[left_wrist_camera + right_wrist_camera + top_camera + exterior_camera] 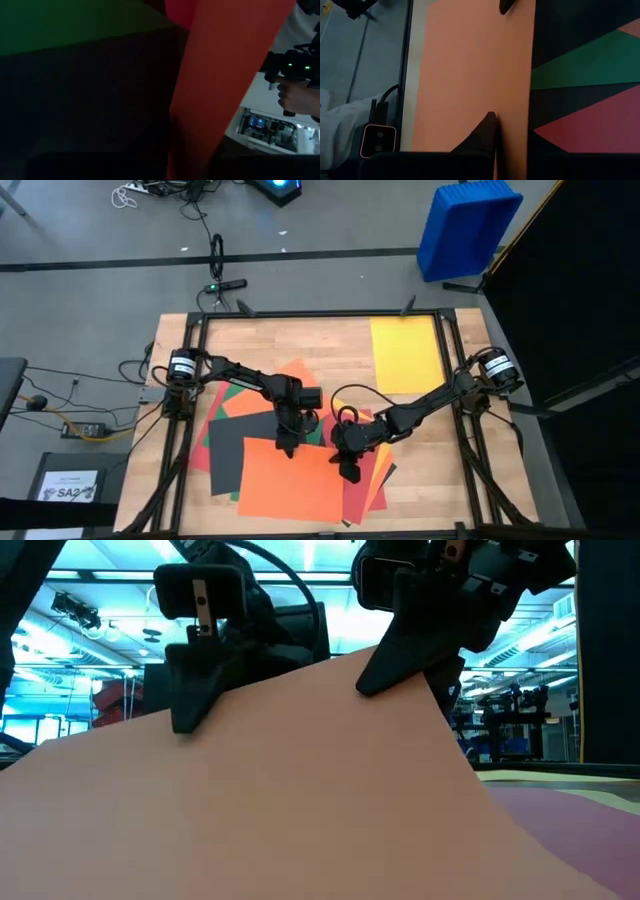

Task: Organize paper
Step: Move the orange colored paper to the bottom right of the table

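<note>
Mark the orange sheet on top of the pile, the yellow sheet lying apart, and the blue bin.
orange sheet [290, 480], high view, its middle.
yellow sheet [405, 354], high view, its middle.
blue bin [467, 228], high view, its side wall.

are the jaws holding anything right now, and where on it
Both grippers, left and right, pinch the orange sheet at its far edge, the left near the middle, the right near a corner.

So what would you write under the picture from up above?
Both grippers, left and right, pinch the top edge of a big orange paper sheet atop a messy coloured paper pile.
</note>
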You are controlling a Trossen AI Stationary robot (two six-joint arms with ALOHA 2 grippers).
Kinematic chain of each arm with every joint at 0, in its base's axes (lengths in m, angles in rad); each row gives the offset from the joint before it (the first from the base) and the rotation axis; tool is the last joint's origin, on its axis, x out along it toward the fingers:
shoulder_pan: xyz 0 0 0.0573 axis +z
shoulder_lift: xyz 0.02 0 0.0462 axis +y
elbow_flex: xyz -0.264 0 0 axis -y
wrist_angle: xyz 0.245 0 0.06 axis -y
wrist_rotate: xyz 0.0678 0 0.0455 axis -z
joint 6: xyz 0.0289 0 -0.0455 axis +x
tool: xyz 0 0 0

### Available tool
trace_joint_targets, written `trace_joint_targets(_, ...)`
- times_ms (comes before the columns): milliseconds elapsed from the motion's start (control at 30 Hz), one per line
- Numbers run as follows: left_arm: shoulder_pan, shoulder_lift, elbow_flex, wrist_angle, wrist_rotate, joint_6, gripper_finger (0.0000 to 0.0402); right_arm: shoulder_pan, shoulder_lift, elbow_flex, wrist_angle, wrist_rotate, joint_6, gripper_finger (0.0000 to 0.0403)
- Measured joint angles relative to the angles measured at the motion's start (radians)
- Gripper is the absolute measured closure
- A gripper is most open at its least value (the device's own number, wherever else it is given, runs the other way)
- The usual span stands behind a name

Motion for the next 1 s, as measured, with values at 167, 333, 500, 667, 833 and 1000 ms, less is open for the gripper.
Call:
trace_joint_targets(167, 0.000, 0.017, 0.000, -0.026, 0.024, 0.025, 0.0399, -0.002, 0.000, 0.000, 0.003, 0.000, 0.000, 0.0403)
trace_joint_targets(333, 0.012, 0.016, 0.000, -0.046, 0.084, 0.048, 0.0402, -0.006, 0.000, 0.000, 0.002, -0.014, 0.001, 0.0403)
trace_joint_targets(500, 0.019, 0.016, 0.000, -0.045, 0.154, 0.055, 0.0401, -0.007, -0.023, 0.000, -0.006, -0.023, -0.010, 0.0387)
trace_joint_targets(667, 0.027, 0.016, 0.000, -0.046, 0.238, 0.054, 0.0401, -0.005, -0.069, 0.000, -0.021, -0.018, -0.046, 0.0343)
trace_joint_targets(833, 0.028, 0.016, 0.000, -0.041, 0.335, 0.046, 0.0401, 0.002, -0.115, 0.000, -0.089, 0.033, -0.064, 0.0290)
trace_joint_targets(1000, 0.028, 0.016, 0.000, -0.042, 0.412, 0.038, 0.0401, 0.017, -0.156, 0.000, -0.212, 0.087, -0.066, 0.0245)
